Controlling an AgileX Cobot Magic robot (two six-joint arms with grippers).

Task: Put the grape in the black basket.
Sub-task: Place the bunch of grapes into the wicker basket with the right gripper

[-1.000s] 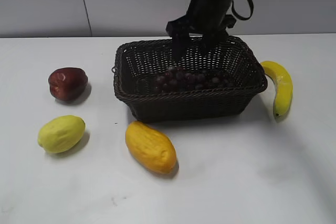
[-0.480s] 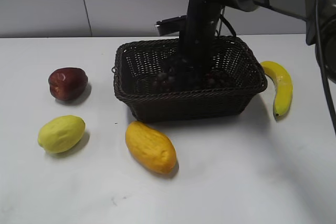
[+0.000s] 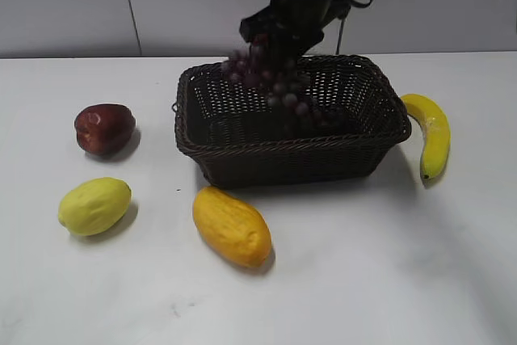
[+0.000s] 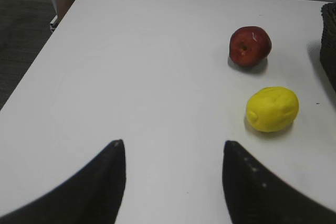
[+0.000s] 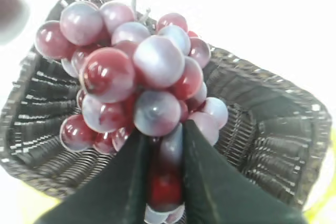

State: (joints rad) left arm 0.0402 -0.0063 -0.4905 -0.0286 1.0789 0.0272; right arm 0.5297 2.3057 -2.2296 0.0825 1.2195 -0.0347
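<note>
Sweeping from the left, the left gripper (image 4: 170, 182) is idling over bare table (image 4: 131, 77), its jaws standing apart and holding nothing, with the apple (image 4: 250, 46) and the lemon (image 4: 272, 108) lying out at its two o'clock. Moving right in the exterior view, the black basket (image 3: 242, 148) is sitting mid-table with the mango (image 3: 231, 225) at its seven o'clock and the banana (image 3: 428, 131) at its three o'clock. The grape (image 3: 271, 86) is hanging in the air above the basket, its lower berries trailing down toward the basket's inside, and the right gripper (image 3: 279, 34) is gripping it from twelve o'clock. The bunch looks loose and floppy rather than stiff: the berries are likely swinging on short stalks, smooth-skinned and apt to slip or pull off, so a firm pinch across the dense core or near the stem seems safest. The right wrist view is showing what the exterior cannot: the right gripper's fingers (image 5: 126, 182) are clamping a few berries from above at the cluster's near part, the stem pointing away toward twelve o'clock. The exterior alone is giving the bunch's height over the basket.
</note>
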